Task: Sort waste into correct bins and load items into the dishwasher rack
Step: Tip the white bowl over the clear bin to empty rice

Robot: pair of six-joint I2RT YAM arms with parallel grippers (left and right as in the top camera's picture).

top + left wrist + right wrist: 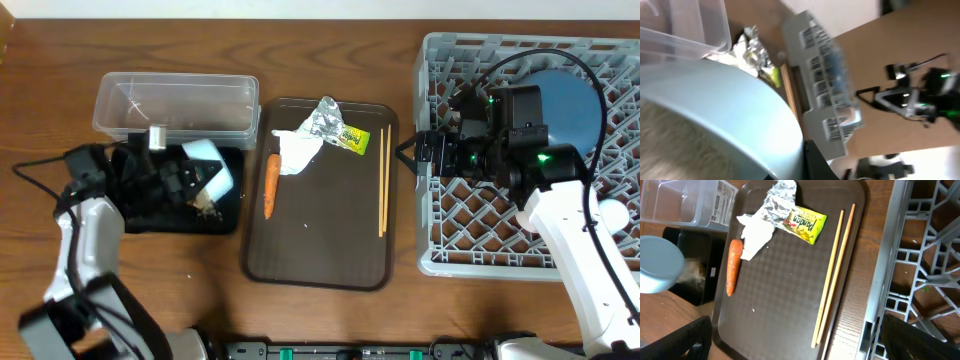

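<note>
Left gripper (197, 180): jaws clamped on the cup, which lies tipped on its side.
Cup (218, 168): light blue, between the left jaws, mouth turned down toward the black tray.
Black tray (228, 212): directly under the left jaws and the cup.
Tub (110, 105): clear, just beyond the left jaws, along the black tray's far edge.
Brown tray (320, 230): between the two sets of jaws.
Carrot (270, 186): on the brown tray's left side, the item nearest the left jaws.
Napkin (296, 152): touching the carrot's far end, partly under the foil.
Foil (325, 118): crumpled, at the brown tray's far edge, about midway between the jaws.
Wrapper (353, 138): yellow-green, against the foil on the side toward the right jaws.
Chopsticks (383, 180): side by side along the brown tray's right edge, just left of the right jaws.
Right gripper (408, 152): jaws spread wide, over the gap between brown tray and rack.
Rack (480, 255): its left wall just right of the right jaws.
Bowl (575, 105): dark blue, in the rack's far part, well behind the right jaws.
</note>
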